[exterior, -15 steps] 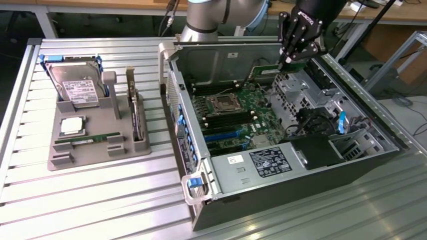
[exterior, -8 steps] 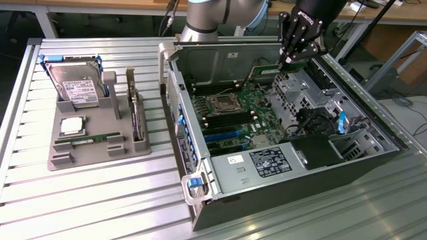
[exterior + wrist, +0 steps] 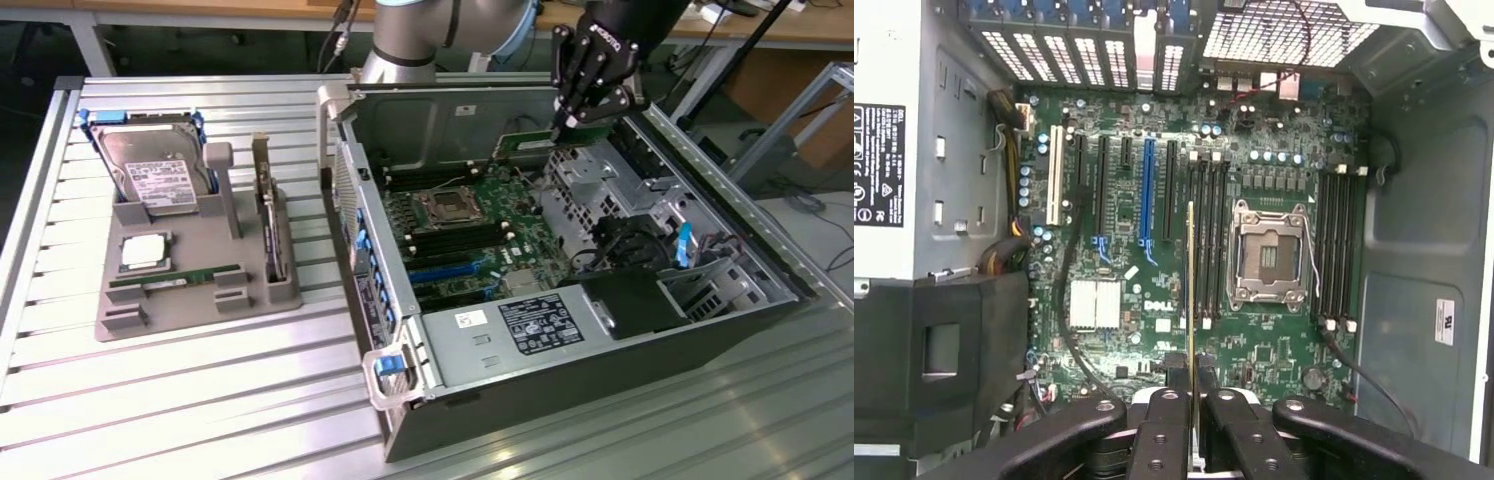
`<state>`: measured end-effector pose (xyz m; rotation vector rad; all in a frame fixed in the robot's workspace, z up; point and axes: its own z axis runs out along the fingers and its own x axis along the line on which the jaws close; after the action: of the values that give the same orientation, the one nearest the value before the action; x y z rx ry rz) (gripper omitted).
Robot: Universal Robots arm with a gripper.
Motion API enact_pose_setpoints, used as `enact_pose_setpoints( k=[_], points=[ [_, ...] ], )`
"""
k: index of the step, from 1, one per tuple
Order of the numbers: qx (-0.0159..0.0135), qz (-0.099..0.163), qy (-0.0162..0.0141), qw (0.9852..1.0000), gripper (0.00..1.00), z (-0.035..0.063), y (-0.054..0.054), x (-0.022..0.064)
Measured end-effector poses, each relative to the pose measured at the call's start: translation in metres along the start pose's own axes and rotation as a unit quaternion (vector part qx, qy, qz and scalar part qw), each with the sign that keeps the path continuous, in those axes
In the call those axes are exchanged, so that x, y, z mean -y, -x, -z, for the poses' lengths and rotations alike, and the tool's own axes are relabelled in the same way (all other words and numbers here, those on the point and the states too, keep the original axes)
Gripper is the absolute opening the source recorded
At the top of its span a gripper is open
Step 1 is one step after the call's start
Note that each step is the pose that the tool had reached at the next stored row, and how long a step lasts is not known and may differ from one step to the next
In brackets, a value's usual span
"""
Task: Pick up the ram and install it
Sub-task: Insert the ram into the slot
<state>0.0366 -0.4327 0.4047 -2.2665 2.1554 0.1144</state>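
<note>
We see the gripper [image 3: 583, 122] over the far end of the open case [image 3: 607, 350], fingers clamped on the ram [image 3: 525, 150]. The ram hangs from the fingertips as a green strip, long edge roughly level, above the motherboard [image 3: 467, 240] and not touching it. It sits near the case's back wall, above and beyond the CPU socket [image 3: 443, 208].

In the wrist view the ram [image 3: 1191, 300] is edge-on, a thin gold-green line running out from between the black fingers [image 3: 1162, 430]. The gripper [image 3: 1192, 400] pinches it on both flat faces. The ram runs parallel to the dark memory slots [image 3: 1209, 240] next to the empty socket [image 3: 1269, 255], lined up just beside them. More slots [image 3: 1339, 250] lie on the socket's other side. We cannot tell how high it sits above the slots.

On the exterior view's left a grey holder [image 3: 187, 300] sits on the slatted table [image 3: 200, 410], well apart from the case. The holder carries a hard drive [image 3: 158, 175], a silver processor [image 3: 144, 252], a second ram [image 3: 174, 278] standing on its long edge in its groove, and an upright expansion card [image 3: 271, 235].
</note>
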Motion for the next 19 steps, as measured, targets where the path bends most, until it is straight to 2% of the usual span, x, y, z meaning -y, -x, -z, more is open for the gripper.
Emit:
enact_pose_setpoints(
  k=[9,11,15,17,19],
  points=[
    [0.0001,-0.001,-0.0001,1.0,0.13,-0.0107,-0.001,-0.0001],
    [0.0009,-0.02,-0.0012,0.9998,0.13,-0.0137,-0.001,-0.0001],
    [0.001,-0.023,-0.0014,0.9997,0.13,-0.0177,-0.001,-0.0004],
    [0.001,-0.023,-0.0014,0.9997,0.13,-0.0217,-0.001,-0.0045],
    [0.001,-0.023,-0.0014,0.9997,0.13,-0.0237,-0.001,-0.005]
  ],
)
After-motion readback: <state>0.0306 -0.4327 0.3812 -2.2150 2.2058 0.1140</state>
